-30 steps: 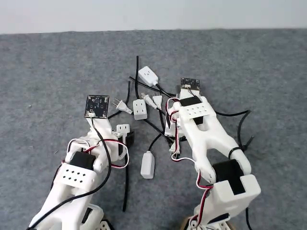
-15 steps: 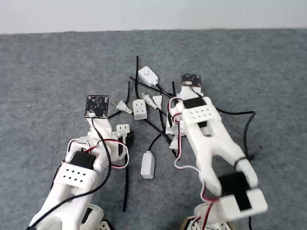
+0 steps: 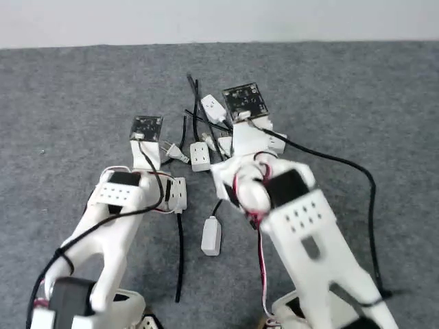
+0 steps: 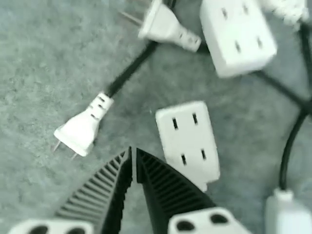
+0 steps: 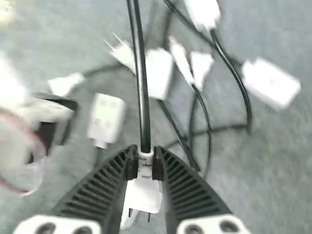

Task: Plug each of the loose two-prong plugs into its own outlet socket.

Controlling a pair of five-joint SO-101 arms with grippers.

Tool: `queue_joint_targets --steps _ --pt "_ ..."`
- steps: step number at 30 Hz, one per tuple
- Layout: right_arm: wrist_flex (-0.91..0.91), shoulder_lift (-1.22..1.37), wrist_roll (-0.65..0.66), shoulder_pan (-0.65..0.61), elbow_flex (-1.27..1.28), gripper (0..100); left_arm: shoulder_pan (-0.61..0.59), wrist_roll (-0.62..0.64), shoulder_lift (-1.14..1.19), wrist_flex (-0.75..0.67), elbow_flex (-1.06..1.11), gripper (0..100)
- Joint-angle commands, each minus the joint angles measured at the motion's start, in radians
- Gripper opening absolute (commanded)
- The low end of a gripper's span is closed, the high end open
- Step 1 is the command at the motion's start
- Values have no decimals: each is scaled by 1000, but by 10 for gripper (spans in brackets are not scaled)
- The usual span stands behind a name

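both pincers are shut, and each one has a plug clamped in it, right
Not quite. Both are shut, but only the right pincer clamps a plug. The left wrist view shows the left pincer closed on nothing, with a loose plug and an outlet lying beside it.

With the left arm (image 3: 113, 219): starts at the near left corner, leans forward over the tabletop (image 3: 62, 103), wrist bent down. On the left pincer (image 4: 131, 155): points down close above the surface, black ribbed fingers (image 4: 161, 180) pressed together, tips all but touching. With the right arm (image 3: 302, 233): starts at the near right edge, slants forward and in toward the left arm, red and white wires (image 3: 263, 260) looped along the wrist joint. On the right pincer (image 5: 144, 156): hangs clear of the surface, fingers (image 5: 185, 190) clamped on a white plug (image 5: 141, 195), prongs toward the wrist, black cord (image 5: 139, 73) running out past the tips.
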Motion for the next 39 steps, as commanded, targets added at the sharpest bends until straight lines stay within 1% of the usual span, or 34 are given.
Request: queue_joint_targets --steps 1,3,6,8,12,15,21,24,26,31,33,36,39 --pt "15 -90 14 -67 -8 8 11 -143 20 52 -64 12" --pt "8 -91 14 -82 9 8 26 -178 21 68 -65 12" --pt "-22 -91 12 -102 48 8 37 -187 20 69 -61 12" --pt "-39 -91 12 -114 69 8 41 -241 20 81 -61 12" --pt "-47 -91 9 -148 91 8 95 -315 20 98 -41 12" --pt "-45 -91 12 -150 92 8 101 -347 18 98 -38 12" --pt "-30 -93 37 -143 92 8 120 -451 11 112 -21 12" --pt "-22 -91 46 -137 92 8 160 -502 -64 103 48 12" --pt "-8 -101 49 -140 91 8 172 -535 -147 71 113 12" --pt "1 -102 49 -137 87 8 178 -532 -307 20 225 12" --pt "-1 -102 49 -137 87 8 178 -514 -308 11 228 12" --pt "-5 -91 43 -134 87 8 172 -446 -293 -17 226 12" --pt "-21 -91 40 -133 92 8 170 -443 -301 -21 229 12"
